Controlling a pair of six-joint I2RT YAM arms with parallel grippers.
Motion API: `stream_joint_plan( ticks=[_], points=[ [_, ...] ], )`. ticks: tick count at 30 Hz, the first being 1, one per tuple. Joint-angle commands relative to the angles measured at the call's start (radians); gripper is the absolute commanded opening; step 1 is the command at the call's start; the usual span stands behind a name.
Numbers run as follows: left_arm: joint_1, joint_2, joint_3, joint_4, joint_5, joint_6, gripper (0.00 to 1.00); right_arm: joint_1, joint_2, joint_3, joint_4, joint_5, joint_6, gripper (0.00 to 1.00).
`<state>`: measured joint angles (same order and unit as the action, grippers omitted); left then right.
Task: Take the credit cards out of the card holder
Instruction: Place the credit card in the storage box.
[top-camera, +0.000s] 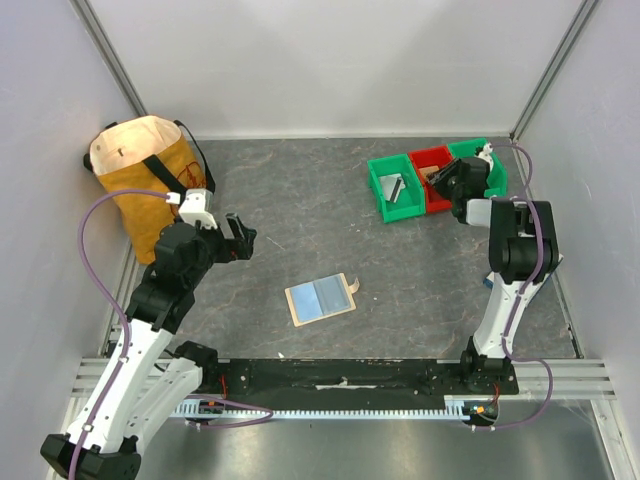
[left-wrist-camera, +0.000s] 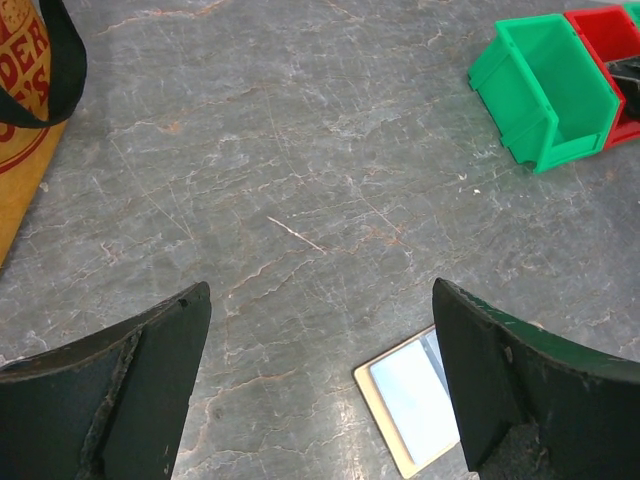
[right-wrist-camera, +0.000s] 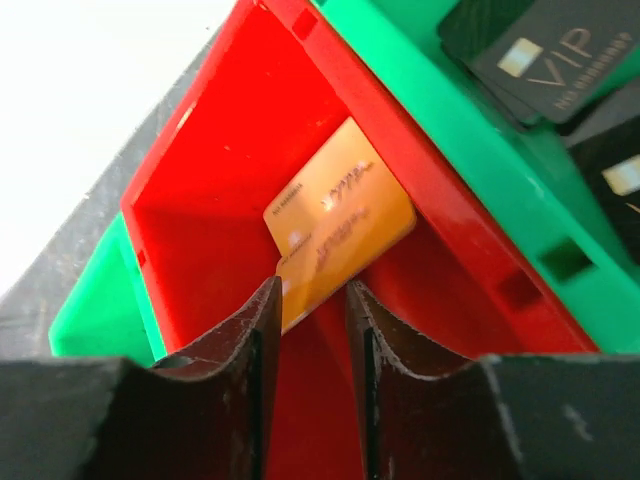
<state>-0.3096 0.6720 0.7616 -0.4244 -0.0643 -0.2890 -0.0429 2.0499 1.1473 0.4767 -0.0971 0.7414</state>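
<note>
The right hand (right-wrist-camera: 313, 290) is held narrowly parted over the red plastic bin (right-wrist-camera: 230, 130), pinching nothing; the orange-tan credit card (right-wrist-camera: 340, 210) is seen leaning inside, its print too blurred to read. "VIP" is read on a black credit card (right-wrist-camera: 550, 50) in the neighbouring green plastic bin (right-wrist-camera: 450, 135). The left hand (left-wrist-camera: 320, 290) is spread wide and empty above the grey marbled surface (left-wrist-camera: 300, 150), with open room around it; the opened tan card holder (left-wrist-camera: 415, 400) lies flat nearby, well apart from the bins. A red-lettered yellow fabric bag (top-camera: 140, 170) is stood at the far left corner.
</note>
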Motion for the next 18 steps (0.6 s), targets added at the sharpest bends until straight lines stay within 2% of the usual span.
stream_joint_plan(
  ticks=[1, 7, 10, 18],
  points=[
    [0.003, -0.006, -0.007, 0.033, 0.038, 0.036, 0.96, -0.003, -0.144, -0.023, -0.107, 0.121, -0.082, 0.44],
    [0.003, -0.003, -0.010, 0.039, 0.060, 0.034, 0.96, 0.008, -0.319, -0.081, -0.226, 0.186, -0.171, 0.62],
    [0.003, 0.015, -0.016, 0.053, 0.103, 0.027, 0.96, 0.037, -0.419, -0.132, -0.251, 0.169, -0.232, 0.65],
    [0.003, 0.107, 0.012, 0.065, 0.312, -0.067, 0.92, 0.256, -0.689, -0.274, -0.361, 0.103, -0.356, 0.69]
  ],
)
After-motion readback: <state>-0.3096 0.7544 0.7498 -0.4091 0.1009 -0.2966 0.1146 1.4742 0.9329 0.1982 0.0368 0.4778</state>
